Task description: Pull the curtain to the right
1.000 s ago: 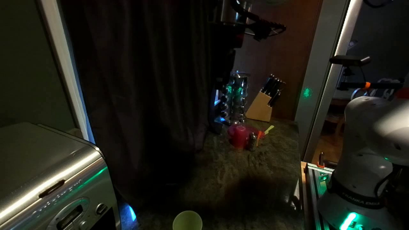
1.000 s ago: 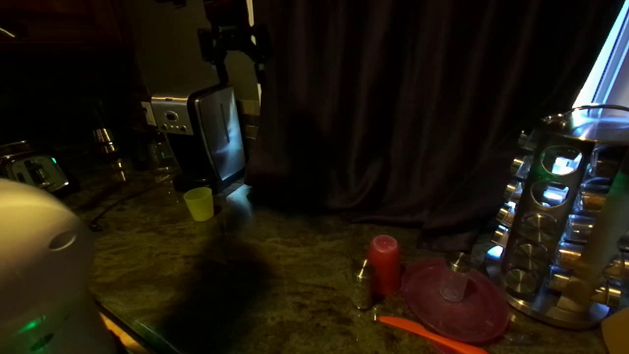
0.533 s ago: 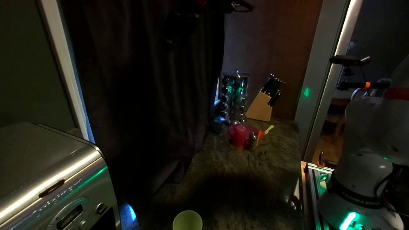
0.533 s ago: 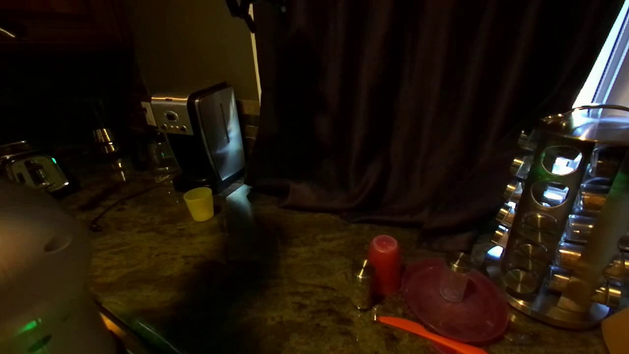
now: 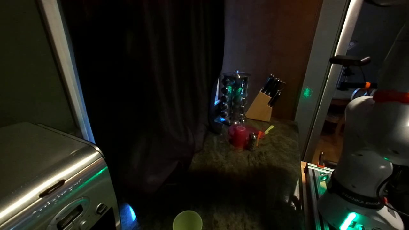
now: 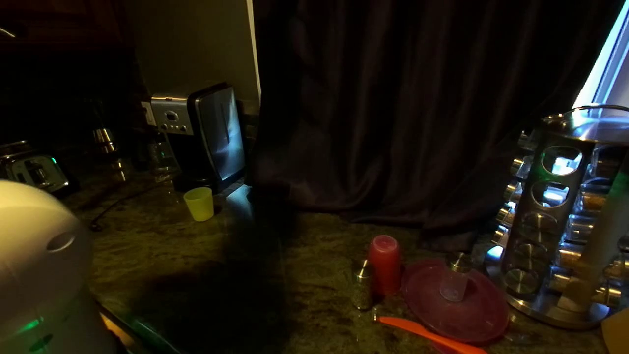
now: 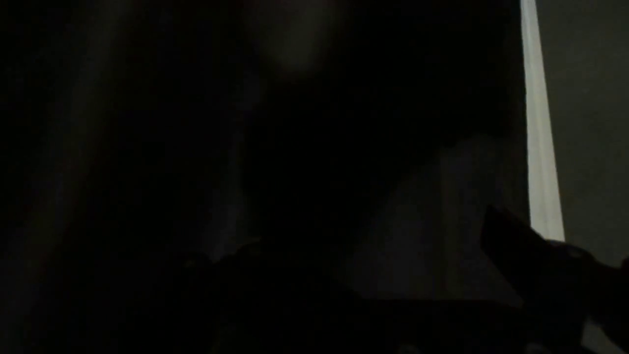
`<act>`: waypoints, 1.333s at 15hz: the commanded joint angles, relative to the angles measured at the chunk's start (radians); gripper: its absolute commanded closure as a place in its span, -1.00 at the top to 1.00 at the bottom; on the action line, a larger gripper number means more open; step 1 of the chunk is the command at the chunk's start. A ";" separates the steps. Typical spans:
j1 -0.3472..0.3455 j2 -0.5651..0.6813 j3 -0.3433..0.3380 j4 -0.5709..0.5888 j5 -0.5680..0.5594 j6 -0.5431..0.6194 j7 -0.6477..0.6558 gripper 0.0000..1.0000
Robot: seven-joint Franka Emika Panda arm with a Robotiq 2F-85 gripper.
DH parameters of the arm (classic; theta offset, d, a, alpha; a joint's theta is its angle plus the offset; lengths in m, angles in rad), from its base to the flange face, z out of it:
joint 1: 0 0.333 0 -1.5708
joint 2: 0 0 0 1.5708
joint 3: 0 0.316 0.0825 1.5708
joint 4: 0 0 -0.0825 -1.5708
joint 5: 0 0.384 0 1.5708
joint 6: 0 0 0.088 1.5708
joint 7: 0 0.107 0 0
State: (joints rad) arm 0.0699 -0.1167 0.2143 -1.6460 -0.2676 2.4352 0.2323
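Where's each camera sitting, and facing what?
Exterior view: near silver appliance, facing past curtain to knife block; arm at right.
Exterior view: near the spice rack, facing curtain; arm partly at left edge.
Wrist view: on the wrist, facing curtain, very dark; open gripper at bottom.
Both exterior views share curtain, red cup, spice rack.

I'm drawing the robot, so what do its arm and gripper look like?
The arm is white and smoothly rounded, with a red band. Low down, a black collar says FRANKA EMIKA, above a glowing green light. A thin dark cable curls near the collar. The gripper looks black in the wrist view, too dark for more detail.
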 commanded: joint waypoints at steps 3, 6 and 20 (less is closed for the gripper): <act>0.033 0.051 -0.013 0.061 -0.002 0.048 -0.002 1.00; 0.037 0.065 -0.015 0.077 -0.002 0.050 -0.002 1.00; 0.048 0.268 -0.017 0.213 -0.204 0.353 0.133 0.50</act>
State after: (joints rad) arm 0.1062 0.1069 0.2069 -1.4836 -0.4185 2.7556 0.3062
